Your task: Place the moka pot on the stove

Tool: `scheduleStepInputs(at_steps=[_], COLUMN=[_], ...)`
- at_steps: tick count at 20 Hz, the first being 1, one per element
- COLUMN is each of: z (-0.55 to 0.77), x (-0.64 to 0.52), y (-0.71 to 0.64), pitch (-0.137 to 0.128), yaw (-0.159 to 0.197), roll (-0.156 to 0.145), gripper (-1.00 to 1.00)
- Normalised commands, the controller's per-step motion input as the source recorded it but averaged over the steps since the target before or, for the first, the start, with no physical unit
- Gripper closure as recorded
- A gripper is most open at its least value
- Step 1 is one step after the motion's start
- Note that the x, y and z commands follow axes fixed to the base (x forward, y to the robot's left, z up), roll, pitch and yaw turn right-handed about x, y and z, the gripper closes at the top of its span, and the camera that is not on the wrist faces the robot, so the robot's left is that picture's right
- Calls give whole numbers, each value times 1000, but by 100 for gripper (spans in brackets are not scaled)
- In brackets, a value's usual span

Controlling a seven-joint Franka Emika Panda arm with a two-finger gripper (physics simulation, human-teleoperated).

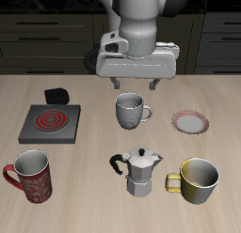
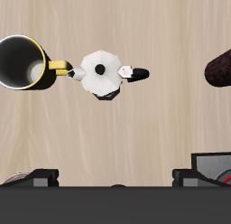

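The silver faceted moka pot point(image 1: 141, 169) stands upright near the table's front edge, black handle sticking out sideways; from above it shows as a white faceted lid with a dark knob point(image 2: 102, 72). The stove point(image 1: 50, 122) is a dark grey square hotplate with a red spiral coil and a black knob box behind it; only its corner point(image 2: 215, 164) shows in the wrist view. My gripper point(image 1: 133, 83) hangs open high above the table's middle, behind the moka pot and well apart from it, holding nothing. Its fingers point(image 2: 41, 176) frame the wrist view's edge.
A grey patterned mug point(image 1: 130, 111) stands just under the gripper. A round red-rimmed plate point(image 1: 190, 121) lies beside it. A yellow mug point(image 1: 198, 179) sits close to the moka pot, and a red patterned mug point(image 1: 31, 175) stands in front of the stove.
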Motion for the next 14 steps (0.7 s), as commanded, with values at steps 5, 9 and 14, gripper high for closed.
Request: scheduleStepInputs(at_steps=[5,9,14], z=[26,30,39], x=[219,242,251], y=[-230,-146,-97], pitch=[-9,-5,-15], yaw=[-6,-31,-24], roll=[-4,-5,-13], gripper=[-100,-100,-100])
